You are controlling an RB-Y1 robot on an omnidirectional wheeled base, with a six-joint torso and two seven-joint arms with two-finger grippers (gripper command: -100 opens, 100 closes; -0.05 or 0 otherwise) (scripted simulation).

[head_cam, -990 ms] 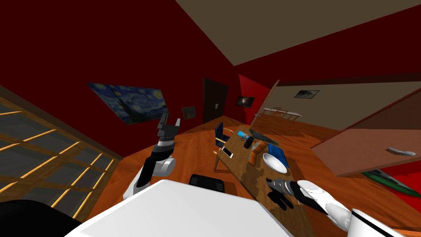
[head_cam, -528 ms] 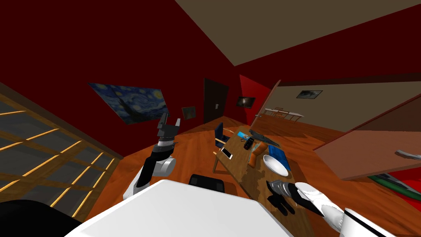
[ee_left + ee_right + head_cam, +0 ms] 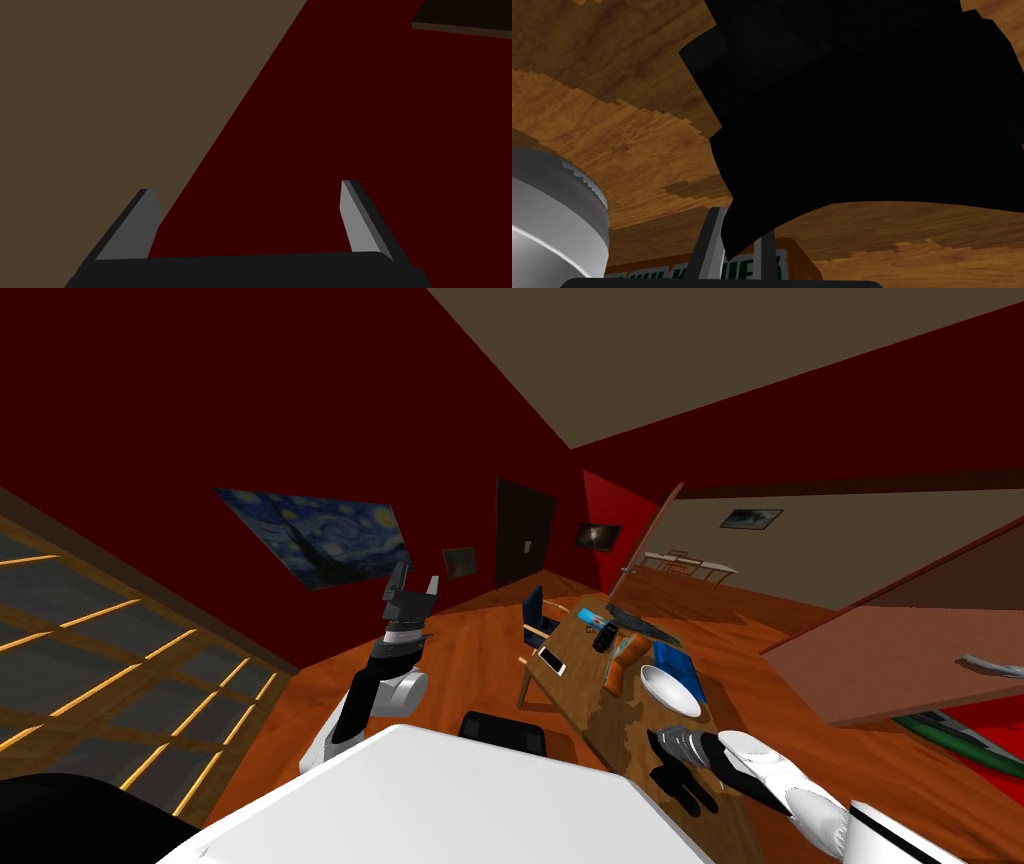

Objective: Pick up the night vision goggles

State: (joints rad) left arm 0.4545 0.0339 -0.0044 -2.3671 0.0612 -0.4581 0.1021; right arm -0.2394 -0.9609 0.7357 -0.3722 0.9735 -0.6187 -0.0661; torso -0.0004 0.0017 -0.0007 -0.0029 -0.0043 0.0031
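- The surface (image 3: 627,125) under my right gripper (image 3: 741,230): wood, clear grain, smooth, with patchy lighter and darker areas.
- The night vision goggles (image 3: 862,110): matt black all over.
- My gripper's fingers (image 3: 711,245): plain matt grey.

**Goggles: black, at my right hand**

Night vision goggles (image 3: 683,780): plain black, blocky, no surface detail readable. Lobed outline in the head view. Up close (image 3: 862,125), angular steps and one curved lower edge. They sit over the near end of the wooden table (image 3: 600,713), close to its edge. A narrow corner runs down between the fingers (image 3: 711,245) of my right gripper (image 3: 739,227), which stand close together on it. Resting or lifted: can't tell.
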